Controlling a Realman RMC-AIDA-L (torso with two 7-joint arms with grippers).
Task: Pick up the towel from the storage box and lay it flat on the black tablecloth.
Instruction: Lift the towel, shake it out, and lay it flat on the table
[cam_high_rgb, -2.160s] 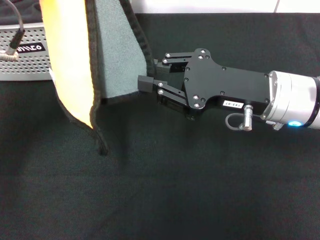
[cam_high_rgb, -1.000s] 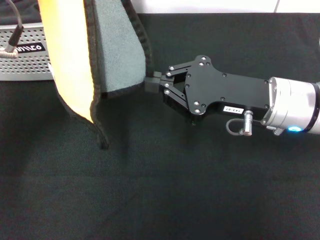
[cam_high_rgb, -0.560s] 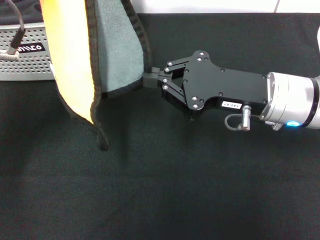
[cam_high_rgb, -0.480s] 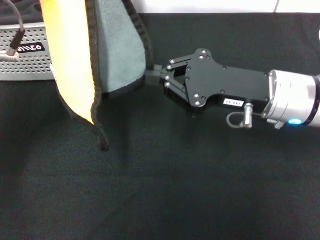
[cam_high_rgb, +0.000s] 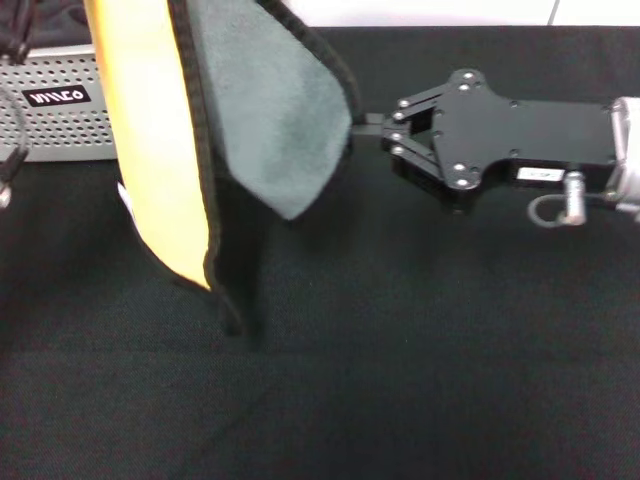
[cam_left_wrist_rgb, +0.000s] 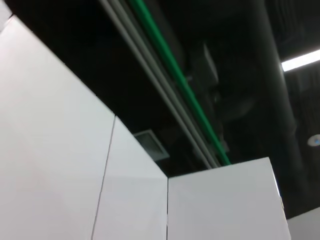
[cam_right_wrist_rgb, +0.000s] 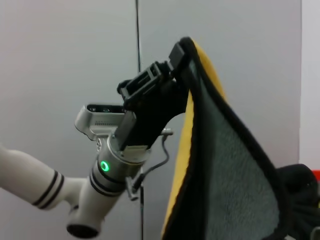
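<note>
The right gripper (cam_high_rgb: 372, 122), clamped on the towel (cam_high_rgb: 270, 120) edge, has pulled rightward, fanning its grey-teal face open; the left gripper (cam_right_wrist_rgb: 175, 56) pinches the top corner (seen from the right wrist). The towel hangs above the black tablecloth (cam_high_rgb: 420, 350), clear of the storage box (cam_high_rgb: 55, 115); spreading looks under way.

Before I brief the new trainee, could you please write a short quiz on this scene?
1. True or false: the fleecy grey-teal and yellow-orange towel hangs above the black felt tablecloth rather than lying flat on it.
2. Short answer: what is the right gripper pinching?
3. Which gripper holds the towel's top corner up, as the right wrist view shows? A) the left gripper B) the right gripper C) neither

Key: 1. True. 2. The towel's black edging, at its side. 3. A.
</note>
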